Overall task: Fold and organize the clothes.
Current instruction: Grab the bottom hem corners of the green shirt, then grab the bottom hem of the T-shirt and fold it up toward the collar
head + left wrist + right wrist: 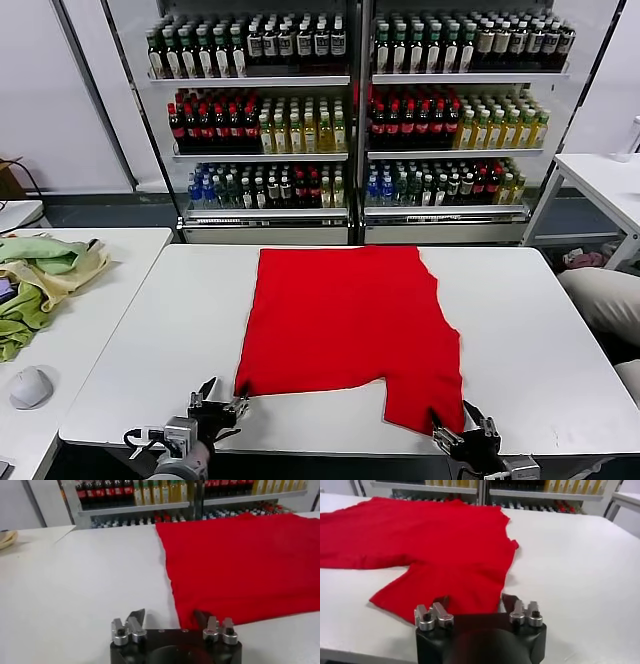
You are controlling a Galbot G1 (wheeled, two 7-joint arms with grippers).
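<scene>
A plain red T-shirt (350, 330) lies flat on the white table (540, 330), folded lengthwise, with a sleeve pointing to the near right. My left gripper (224, 395) is open at the shirt's near left corner. In the left wrist view (168, 616) one finger is over the bare table and the other over the red cloth (240, 565). My right gripper (455, 420) is open at the sleeve's near edge. In the right wrist view (476, 601) it straddles the red sleeve (430, 545). Neither gripper holds cloth.
Pale green and yellowish cloths (40, 275) and a small white rounded object (30, 387) lie on a side table at the left. Shelves of bottles (350, 120) stand behind the table. Another white table (600, 175) is at the far right.
</scene>
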